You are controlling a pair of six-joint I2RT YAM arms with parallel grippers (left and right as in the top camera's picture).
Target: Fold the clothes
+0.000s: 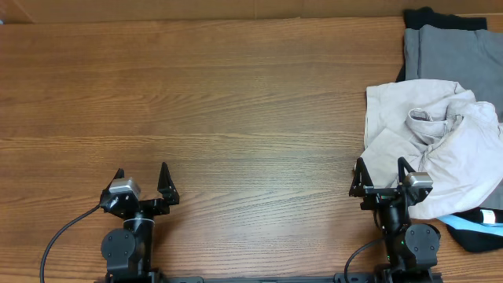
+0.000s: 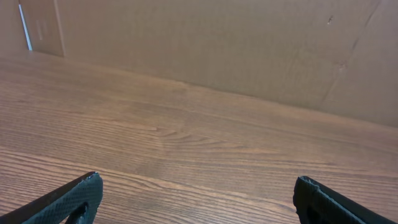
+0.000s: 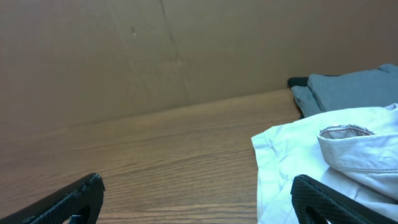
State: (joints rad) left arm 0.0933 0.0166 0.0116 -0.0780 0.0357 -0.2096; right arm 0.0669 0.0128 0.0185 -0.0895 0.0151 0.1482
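I'm seeing beige shorts (image 1: pixel 440 149) lying crumpled; grey piece (image 1: pixel 452 51) lying flat behind. My left gripper (image 1: pixel 142 174) and right gripper (image 1: pixel 381 168) are gaping wide, empty.

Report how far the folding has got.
Done, apparently: the grey garment lies flat and squared at the far right. In hand: nothing; the left gripper and right gripper rest with jaws open and empty. Left: the beige shorts lie crumpled, with a light-blue piece and a black piece bunched under their near edge.
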